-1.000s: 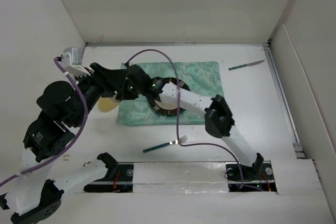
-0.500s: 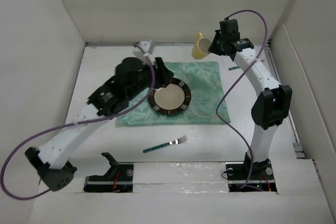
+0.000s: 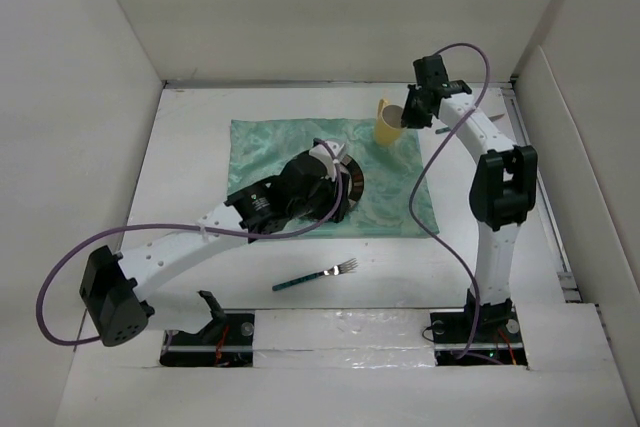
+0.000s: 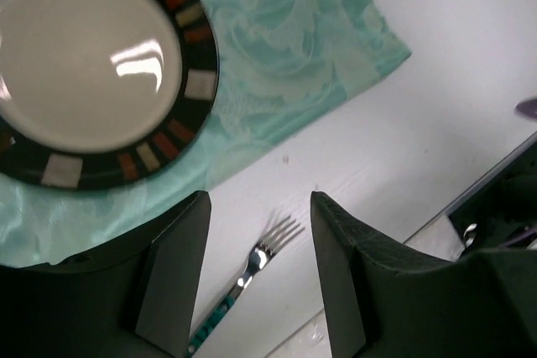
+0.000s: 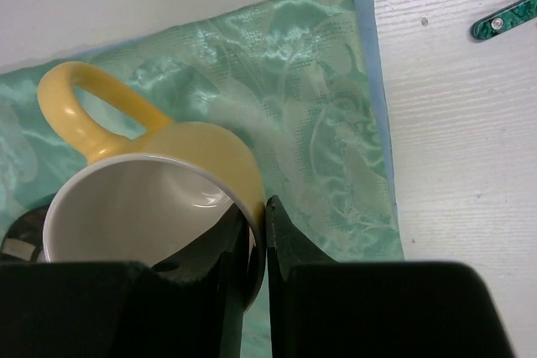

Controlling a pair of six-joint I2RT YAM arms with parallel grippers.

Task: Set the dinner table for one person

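Note:
The white dinner table (image 3: pixel 200 147) carries a green cloth mat (image 3: pixel 390 162). A cream plate with a dark patterned rim (image 4: pixel 84 64) lies on the mat, half hidden under my left gripper in the top view (image 3: pixel 350 182). My left gripper (image 4: pixel 260 207) is open and empty, above the plate. My right gripper (image 5: pixel 258 215) is shut on the wall of a yellow mug (image 5: pixel 143 199), held tilted low over the mat's far right corner (image 3: pixel 388 122). I cannot tell whether the mug touches the mat.
The fork with a teal handle (image 3: pixel 318 276) lies on the tabletop in front of the mat. The tip of a teal knife handle (image 5: pixel 503 18) shows right of the mat; the right arm hides part of the knife in the top view. Upright white panels edge the table.
The right gripper has lowered the mug from mid-air down to the mat's far right corner. The left arm has swung right and toward the near edge, over the plate.

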